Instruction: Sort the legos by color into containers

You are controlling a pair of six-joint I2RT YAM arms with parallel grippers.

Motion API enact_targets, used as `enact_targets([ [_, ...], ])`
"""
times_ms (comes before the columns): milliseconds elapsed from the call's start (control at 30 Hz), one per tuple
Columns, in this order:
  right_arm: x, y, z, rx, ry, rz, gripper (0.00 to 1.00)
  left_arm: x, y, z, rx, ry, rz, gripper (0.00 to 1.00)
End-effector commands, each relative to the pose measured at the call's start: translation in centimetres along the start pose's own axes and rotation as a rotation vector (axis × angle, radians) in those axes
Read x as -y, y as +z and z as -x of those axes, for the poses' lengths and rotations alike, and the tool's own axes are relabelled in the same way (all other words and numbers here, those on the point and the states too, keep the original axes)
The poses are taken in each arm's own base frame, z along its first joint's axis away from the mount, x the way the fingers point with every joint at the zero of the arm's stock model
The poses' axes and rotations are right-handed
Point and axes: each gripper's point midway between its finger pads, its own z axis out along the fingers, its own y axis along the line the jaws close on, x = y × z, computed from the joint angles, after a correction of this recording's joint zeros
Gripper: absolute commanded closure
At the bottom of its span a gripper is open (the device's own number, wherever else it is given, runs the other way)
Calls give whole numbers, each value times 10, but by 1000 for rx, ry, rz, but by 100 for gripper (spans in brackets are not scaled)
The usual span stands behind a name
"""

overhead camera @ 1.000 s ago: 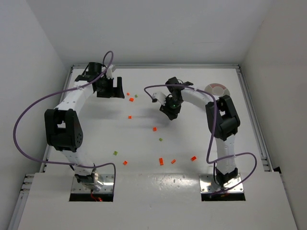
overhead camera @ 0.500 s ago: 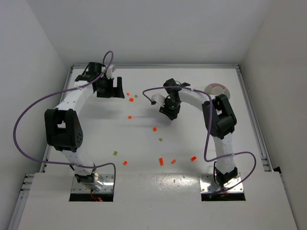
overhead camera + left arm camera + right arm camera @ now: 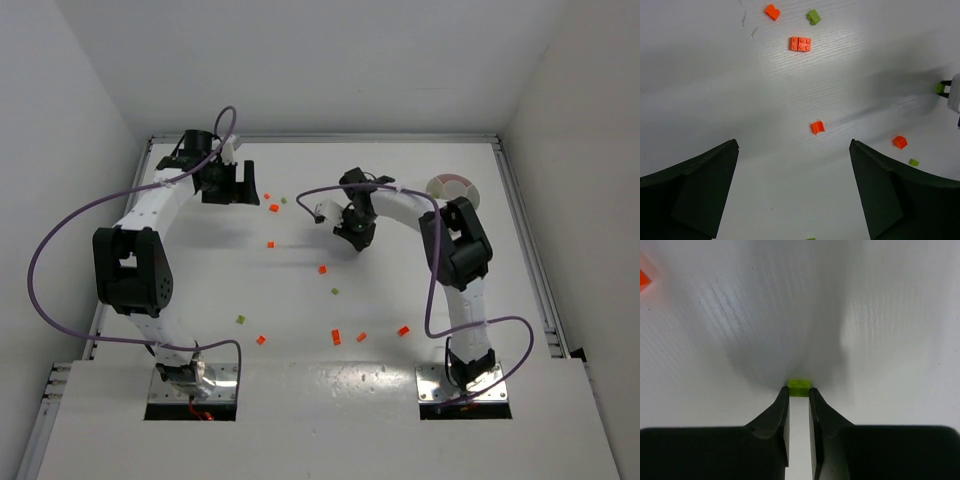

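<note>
top view: your right gripper [image 3: 356, 236] is down on the counter [image 3: 290, 300] near its middle, with the dish [image 3: 455, 187] well apart to its right. left gripper [image 3: 228, 185] sits at the far left, loose legos [image 3: 337, 336] scattered between. left wrist: jaws wide apart, nothing in them, an orange lego [image 3: 817, 127] on the counter ahead. right wrist: clamped on a green lego [image 3: 799, 385], but only at the very fingertips [image 3: 780, 407], brick apparently touching the counter. risk, my read: a pinch this shallow could squirt the brick out on lift, or drop it into the wrong dish section. no labels or writing readable anywhere.
</note>
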Motion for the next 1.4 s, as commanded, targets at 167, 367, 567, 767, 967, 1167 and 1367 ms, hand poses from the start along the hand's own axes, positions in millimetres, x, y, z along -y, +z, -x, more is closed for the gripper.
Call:
enact_targets([
  [167, 7, -55, -1, 37, -7, -73, 96, 5, -5, 9, 32, 21, -5, 0],
  [367, 29, -128, -19, 37, -25, -190, 98, 7, -5, 9, 31, 21, -18, 0],
  [567, 72, -170, -63, -38, 12, -293, 99, 10, -8, 18, 57, 31, -29, 0],
  [767, 120, -182, -109, -96, 88, -318, 99, 12, -8, 18, 56, 31, -40, 0],
  [967, 153, -179, -119, -106, 98, -329, 99, 12, -8, 18, 56, 31, -40, 0],
  [1167, 159, -164, -126, -125, 103, -295, 89, 11, -8, 18, 57, 31, -31, 0],
  [1367, 162, -162, -129, -142, 105, -303, 73, 10, -5, 16, 48, 28, -30, 0],
])
